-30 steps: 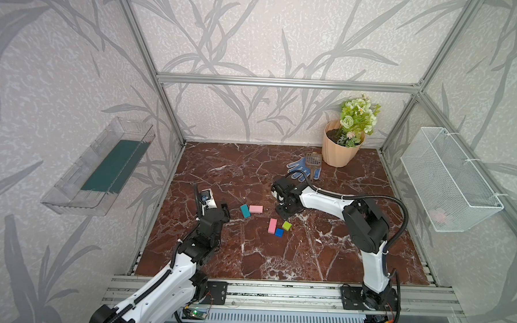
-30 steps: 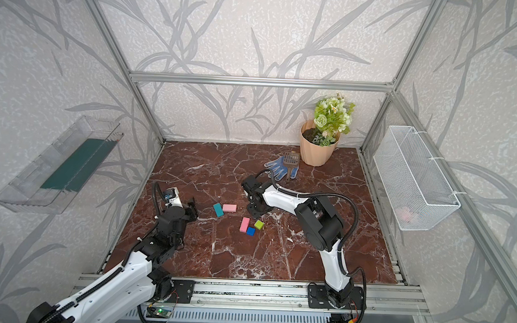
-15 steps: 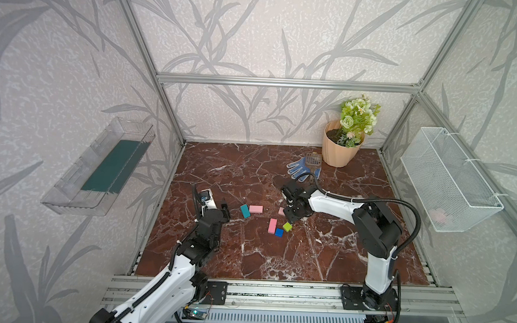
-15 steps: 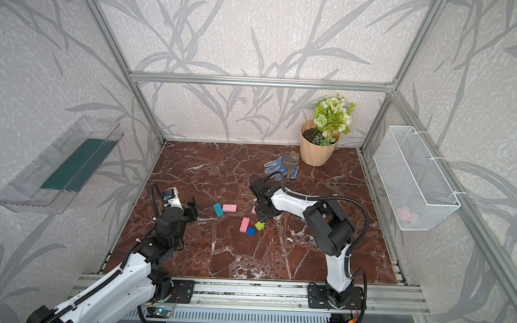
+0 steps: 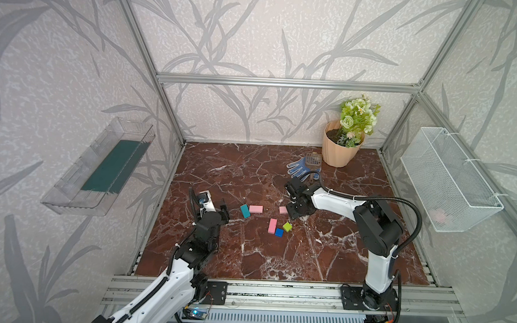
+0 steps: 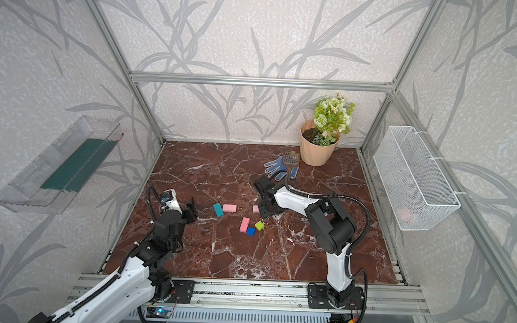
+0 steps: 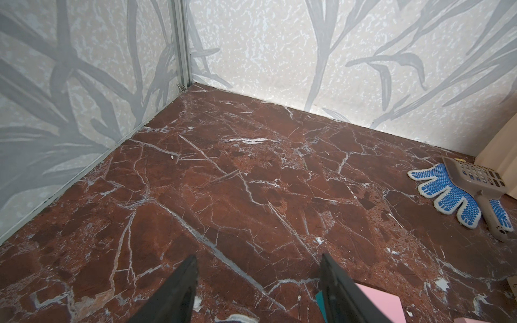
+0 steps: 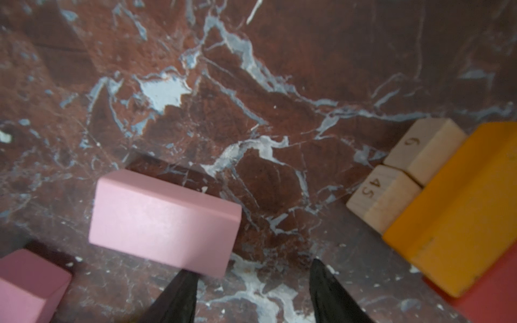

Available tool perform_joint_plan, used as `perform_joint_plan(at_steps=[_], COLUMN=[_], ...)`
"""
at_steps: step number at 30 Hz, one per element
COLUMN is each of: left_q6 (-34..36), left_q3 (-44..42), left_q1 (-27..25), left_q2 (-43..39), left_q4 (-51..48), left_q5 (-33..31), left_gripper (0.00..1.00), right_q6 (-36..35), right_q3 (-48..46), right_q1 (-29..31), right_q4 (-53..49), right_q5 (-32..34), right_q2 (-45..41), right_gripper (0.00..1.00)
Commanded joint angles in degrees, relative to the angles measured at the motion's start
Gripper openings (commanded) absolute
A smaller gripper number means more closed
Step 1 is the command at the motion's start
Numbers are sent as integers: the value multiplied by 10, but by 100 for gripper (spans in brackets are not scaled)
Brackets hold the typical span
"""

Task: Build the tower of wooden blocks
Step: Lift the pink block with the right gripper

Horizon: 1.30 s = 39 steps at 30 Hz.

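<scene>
The left pincer (image 7: 258, 256) is released. Its black jaws are spread over the bare marble table (image 7: 223, 181) with nothing between them. One jaw hides most of a teal block (image 7: 320, 303), and the frame edge cuts off a pink block (image 7: 464, 306) beside it.

The right pincer (image 8: 253, 267) is released too, low over the table. A matte pink brick (image 8: 165, 221) lies flat just ahead of one finger (image 8: 179, 296), not between the jaws. A second pink piece (image 8: 28, 285) is cropped at the corner.

Two tan blocks lie touching side by side, with inked numbers on their ends: "45" (image 8: 383, 195) and "6" (image 8: 425, 151). An orange block (image 8: 458, 207) covers their far ends; whether it rests on them or beside them cannot be told. A red block (image 8: 492, 296) shows only as a sliver. In both top views the right arm hides these four.

The other wood blocks (image 5: 266, 219) lie loose mid-table. Among them a blue cube (image 5: 279, 232) and a green cube (image 5: 287, 227) sit close together.

Farther back, a grey scoop (image 5: 312, 160) lies across a blue dotted glove (image 5: 300, 170), just before the beige flowerpot (image 5: 340, 150).
</scene>
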Motion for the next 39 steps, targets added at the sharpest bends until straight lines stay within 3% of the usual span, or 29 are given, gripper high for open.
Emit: perform_joint_plan(at_steps=[1, 9, 16, 28, 35, 39], left_q6=[-2, -2, -2, -1, 0, -1], left_q3=[-5, -5, -6, -6, -8, -10], left_q1=[3, 3, 3, 3, 3, 3], left_q2=[0, 0, -3, -1, -6, -9], left_q4=[6, 8, 6, 8, 7, 8], left_q5=[-1, 0, 3, 3, 6, 7], left_gripper=[69, 69, 69, 69, 68, 68], right_q6=[27, 84, 108, 131, 140, 144], right_q3=[-32, -69, -14, 52, 62, 81], right_q1=[0, 28, 38, 51, 63, 74], right_q4=[31, 67, 43, -8, -7, -18], right_q5=[-25, -41, -23, 39, 40, 41], right_q2=[-39, -79, -18, 42, 57, 73], right_gripper=[64, 83, 85, 77, 66, 64])
